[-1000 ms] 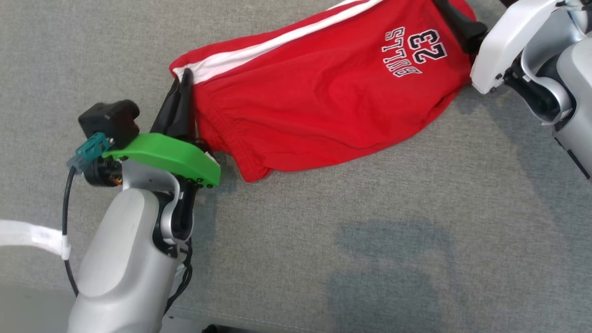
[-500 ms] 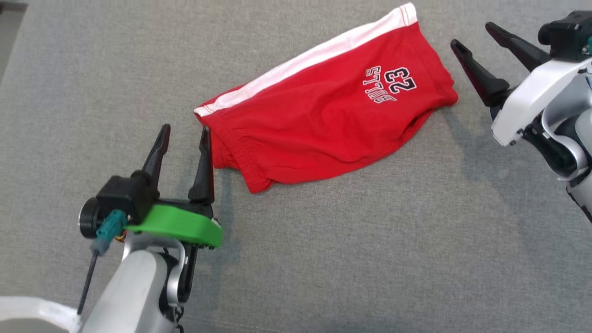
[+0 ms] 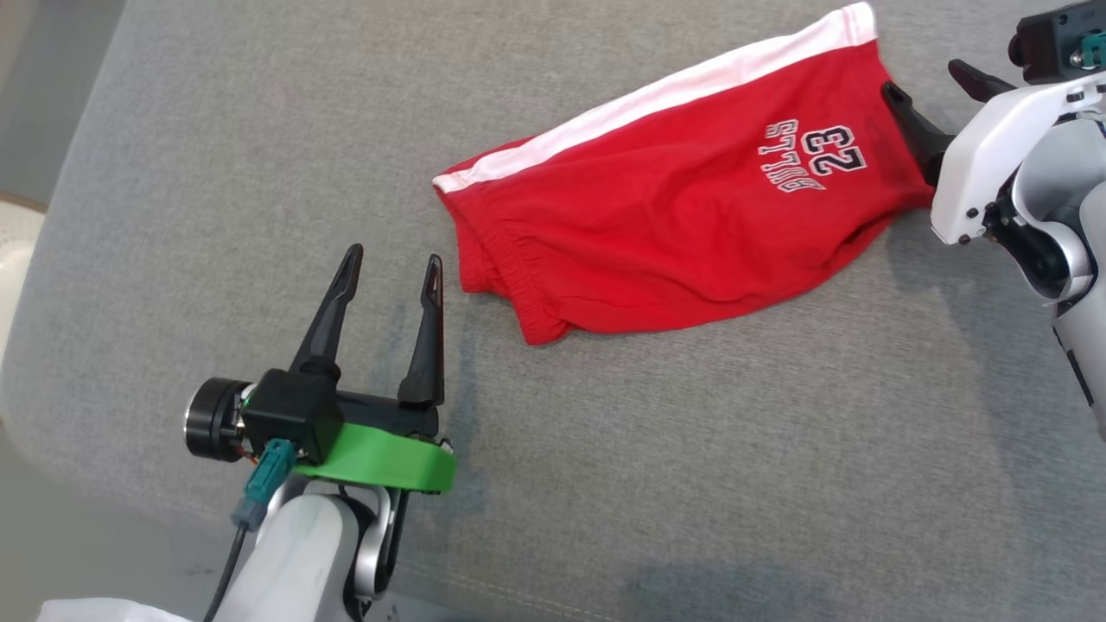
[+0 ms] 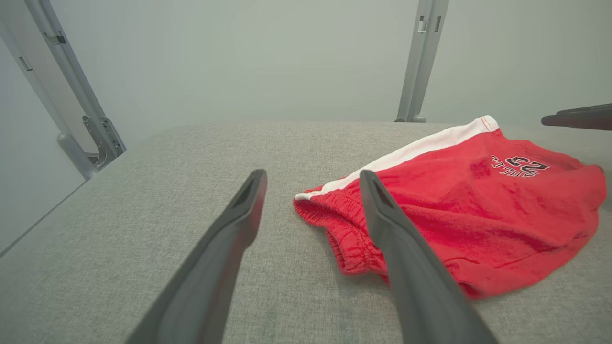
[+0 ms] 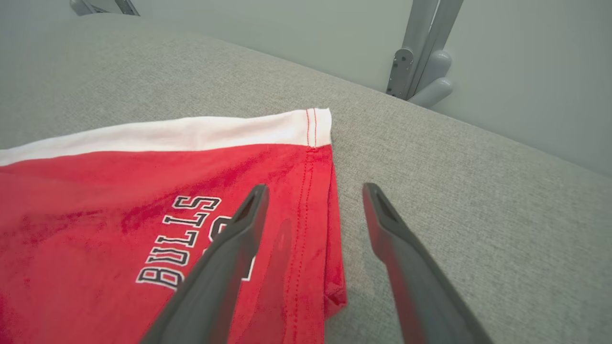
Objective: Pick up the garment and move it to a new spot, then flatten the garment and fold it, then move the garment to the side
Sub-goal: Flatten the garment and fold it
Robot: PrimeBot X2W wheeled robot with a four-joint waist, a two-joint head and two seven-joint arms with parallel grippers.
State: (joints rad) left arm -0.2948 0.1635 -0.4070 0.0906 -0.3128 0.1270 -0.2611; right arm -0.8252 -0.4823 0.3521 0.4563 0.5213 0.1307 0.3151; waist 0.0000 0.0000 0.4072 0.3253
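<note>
Hovering at the left, the left gripper has its jaws spread wide and empty, fingertips just beside the gathered end of the red garment but apart from it. The garment lies slanted on the grey padded surface, rumpled along its near edge and not yet flat. Risk one: a pinch at this end may catch just the top layer, so the cloth peels open or twists instead of spreading. By the red hem at the far right, the right gripper is spread too, one finger above the stitched edge, the other over bare surface; whether it touches cloth I cannot tell. Risk two: closing there could miss the thin edge, or one arm could pull harder and drag the garment askew.
</note>
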